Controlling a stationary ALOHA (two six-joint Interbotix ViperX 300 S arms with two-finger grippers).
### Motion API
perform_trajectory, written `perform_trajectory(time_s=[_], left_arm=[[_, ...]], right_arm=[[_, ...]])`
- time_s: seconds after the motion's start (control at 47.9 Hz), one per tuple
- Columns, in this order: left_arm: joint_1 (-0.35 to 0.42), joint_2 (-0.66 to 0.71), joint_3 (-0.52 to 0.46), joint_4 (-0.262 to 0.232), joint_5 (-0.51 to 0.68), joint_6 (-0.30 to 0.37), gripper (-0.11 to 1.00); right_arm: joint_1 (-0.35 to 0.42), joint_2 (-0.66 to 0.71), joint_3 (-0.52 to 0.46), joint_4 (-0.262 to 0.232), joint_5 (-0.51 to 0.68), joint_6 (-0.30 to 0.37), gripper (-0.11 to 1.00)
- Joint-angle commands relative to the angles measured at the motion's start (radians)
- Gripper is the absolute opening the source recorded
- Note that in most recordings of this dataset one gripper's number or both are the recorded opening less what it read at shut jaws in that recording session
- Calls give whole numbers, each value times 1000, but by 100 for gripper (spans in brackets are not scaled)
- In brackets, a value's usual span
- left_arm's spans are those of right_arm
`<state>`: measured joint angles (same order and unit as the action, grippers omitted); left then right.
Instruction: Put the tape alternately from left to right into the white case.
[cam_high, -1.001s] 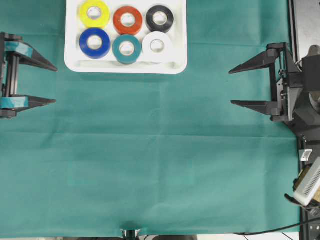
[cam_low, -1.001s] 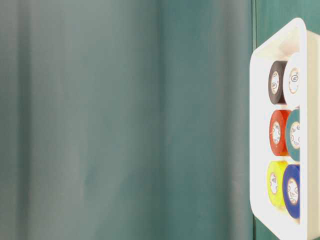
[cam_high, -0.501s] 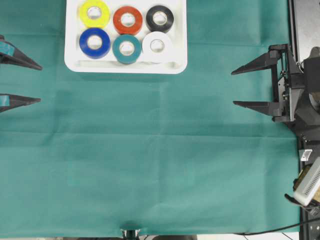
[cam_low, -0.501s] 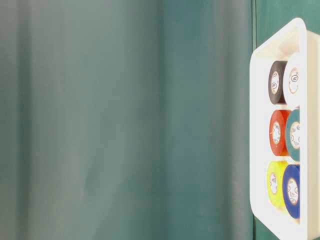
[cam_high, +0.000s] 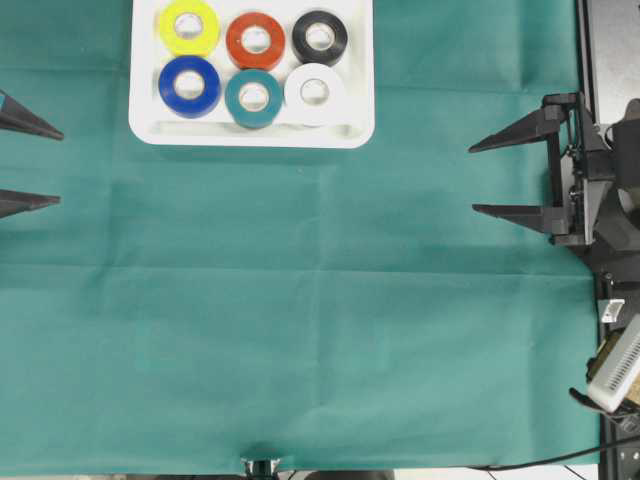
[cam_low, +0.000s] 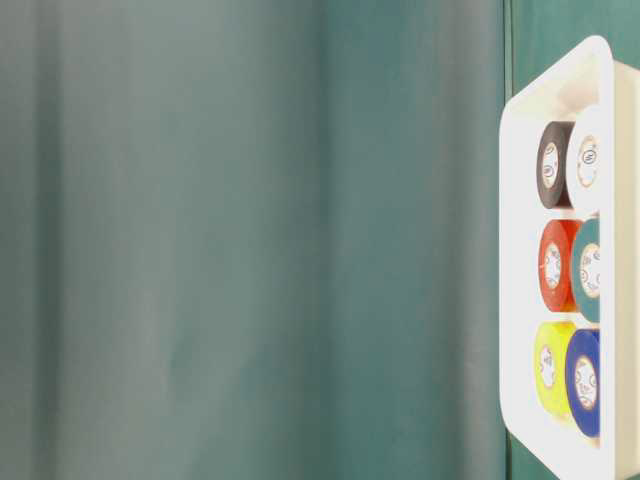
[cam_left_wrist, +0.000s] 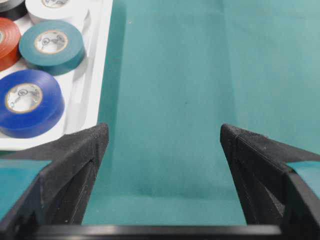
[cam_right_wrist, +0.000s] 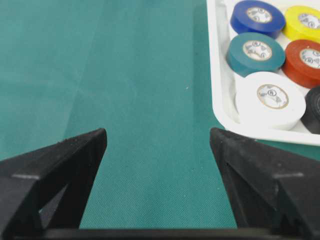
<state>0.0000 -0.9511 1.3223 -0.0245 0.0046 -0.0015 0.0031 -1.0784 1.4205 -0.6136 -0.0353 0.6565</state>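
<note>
The white case (cam_high: 352, 130) lies at the top middle of the green cloth. Inside it sit several tape rolls in two rows: yellow (cam_high: 189, 27), red-orange (cam_high: 255, 40) and black (cam_high: 320, 37) at the back, blue (cam_high: 189, 86), teal (cam_high: 253, 97) and white (cam_high: 314, 93) in front. My left gripper (cam_high: 58, 168) is open at the far left edge, only its fingertips showing, with nothing between them. My right gripper (cam_high: 472, 179) is open at the right, empty, well away from the case. The wrist views show the case (cam_left_wrist: 95, 80) (cam_right_wrist: 218, 75) beside each gripper.
Green cloth (cam_high: 320, 320) covers the table. The right arm's base and a metal frame (cam_high: 610, 60) stand along the right edge, with a pale block (cam_high: 615, 368) lower down. The table-level view shows the case (cam_low: 520, 250) on the right.
My left gripper has drawn back to the left, nearly out of the overhead view. The right gripper has eased slightly to the right. The tape rolls have not moved.
</note>
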Motion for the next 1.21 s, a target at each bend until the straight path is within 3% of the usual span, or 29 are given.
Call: perform_trajectory(time_s=[0.0,0.563,1.189], left_arm=[[6,-15,0,-2,-9,0,95],[21,-175,74,-2,-3,2,95],[20,-181,75,0,-2,6,95]], right_arm=[[2,-3,-6,0,-5,2,84],[3,0,6,-3,-5,0,84],[3,0,8,-3,-5,0,84]])
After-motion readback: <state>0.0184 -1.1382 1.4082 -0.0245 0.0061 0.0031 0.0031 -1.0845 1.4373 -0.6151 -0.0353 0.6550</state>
